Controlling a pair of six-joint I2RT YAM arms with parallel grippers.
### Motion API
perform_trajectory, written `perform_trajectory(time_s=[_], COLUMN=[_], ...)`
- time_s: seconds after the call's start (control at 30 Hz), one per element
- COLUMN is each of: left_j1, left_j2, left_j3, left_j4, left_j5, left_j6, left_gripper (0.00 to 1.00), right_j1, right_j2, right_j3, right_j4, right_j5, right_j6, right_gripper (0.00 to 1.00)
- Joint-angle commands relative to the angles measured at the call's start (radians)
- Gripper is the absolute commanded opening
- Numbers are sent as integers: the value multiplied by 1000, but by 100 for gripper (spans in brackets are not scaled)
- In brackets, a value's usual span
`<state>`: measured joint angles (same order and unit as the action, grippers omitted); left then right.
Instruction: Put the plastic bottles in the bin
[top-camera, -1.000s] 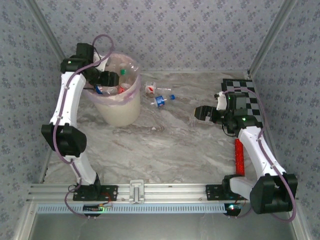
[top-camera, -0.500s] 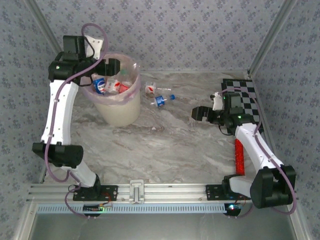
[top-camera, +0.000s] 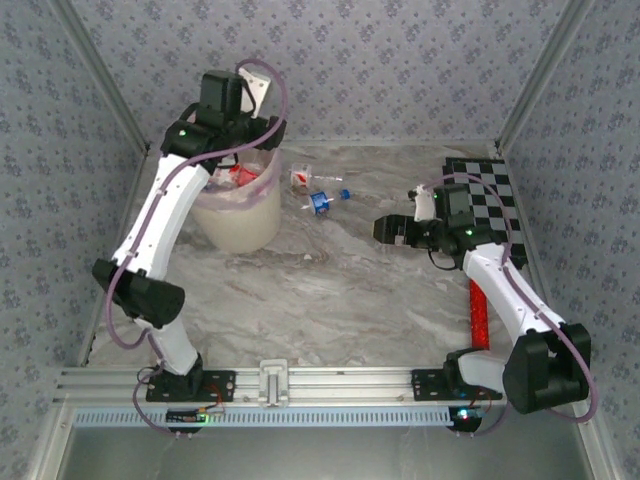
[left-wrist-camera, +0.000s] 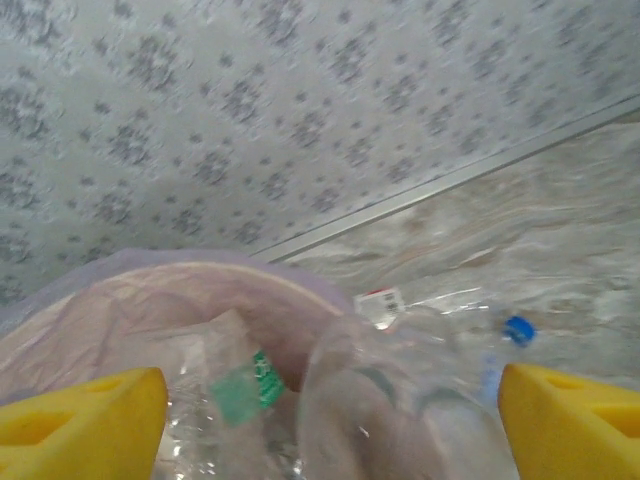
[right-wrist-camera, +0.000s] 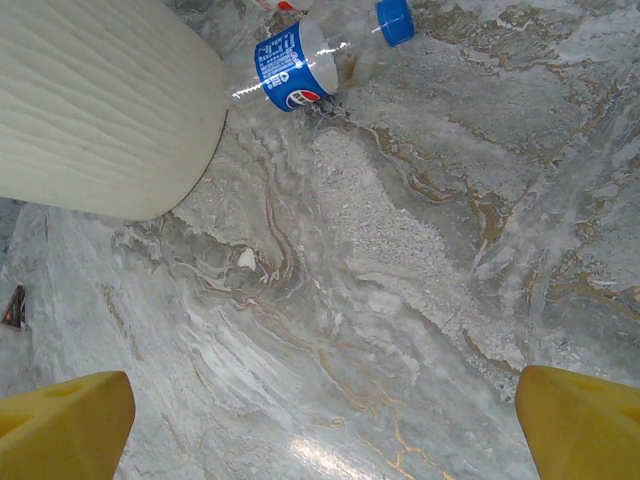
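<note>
My left hand (left-wrist-camera: 325, 420) hangs spread and empty over the bin (top-camera: 240, 222), bottles (left-wrist-camera: 240, 385) lying inside it, while my right hand (right-wrist-camera: 320, 420), likewise spread and empty, hovers above the bench (right-wrist-camera: 400, 300) near a blue-labelled bottle (right-wrist-camera: 300, 65) beside the bin.

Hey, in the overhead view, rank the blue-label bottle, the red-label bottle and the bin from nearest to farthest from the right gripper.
Measured from the right gripper in the top external view:
1. Blue-label bottle, lying just to its left, nearest.
2. Red-label bottle, a little further left and back.
3. Bin, over on the left side, farthest.
</note>
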<state>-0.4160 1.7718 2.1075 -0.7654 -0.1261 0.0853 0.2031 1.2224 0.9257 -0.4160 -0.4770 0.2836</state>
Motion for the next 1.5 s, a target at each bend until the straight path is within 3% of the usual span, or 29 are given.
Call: perform_trajectory(time_s=[0.0, 0.17, 0.5, 0.57, 0.77, 0.9, 1.07, 1.23, 1.33, 1.47], left_j1=[20, 88, 105, 103, 100, 87, 18, -109, -224, -318], left_j2=[29, 26, 70, 74, 18, -8, -69, -123, -107, -13], left_j3=[-9, -45, -104, -99, -56, 32, 63, 64, 99, 197], left_j4=[28, 28, -10, -20, -9, -61, -81, -90, -107, -175], left_j5=[-118, -95, 26, 45, 95, 78, -36, -91, -140, -118], left_j6=[-35, -158, -216, -218, -223, -182, -84, -10, 59, 73], left_gripper=[80, 66, 59, 60, 80, 85, 89, 88, 88, 88], right_j1=[10, 19, 32, 34, 36, 37, 37, 33, 21, -20], right_j2=[14, 18, 57, 60, 59, 70, 75, 46, 20, -26], right_j3=[35, 41, 48, 51, 59, 61, 54, 29, 7, -39], right_j4=[-17, -18, -13, -16, -23, -9, 19, 52, 74, 100], right_j5=[23, 32, 36, 39, 51, 56, 80, 110, 134, 142], right_j6=[6, 3, 0, -1, 5, 24, 59, 99, 128, 181], right_gripper=[100, 100, 100, 100, 100, 100, 100, 100, 100, 100])
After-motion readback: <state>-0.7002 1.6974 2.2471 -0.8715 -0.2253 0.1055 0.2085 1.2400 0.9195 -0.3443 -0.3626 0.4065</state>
